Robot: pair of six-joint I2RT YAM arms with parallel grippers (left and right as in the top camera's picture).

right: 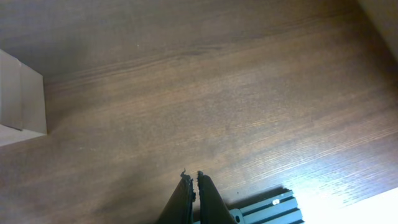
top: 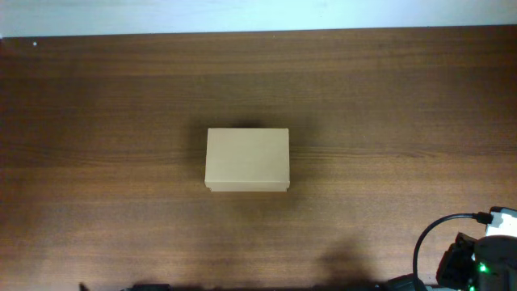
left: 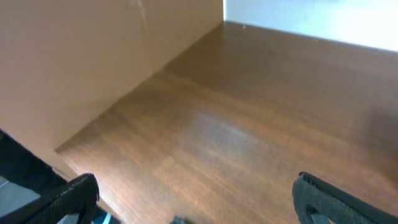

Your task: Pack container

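Container (top: 247, 160) lies well apart from the closed right end effector (right: 192, 176) and the wide-spread left end effector (left: 194, 183).

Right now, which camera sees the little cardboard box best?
Overhead: the whole box shows, lid closed. The right wrist view catches only one corner at its left edge; the left wrist view shows a plain tan surface, maybe its side.

A dark wooden table (top: 97, 202) meets a pale wall (top: 242, 16) along its far edge.
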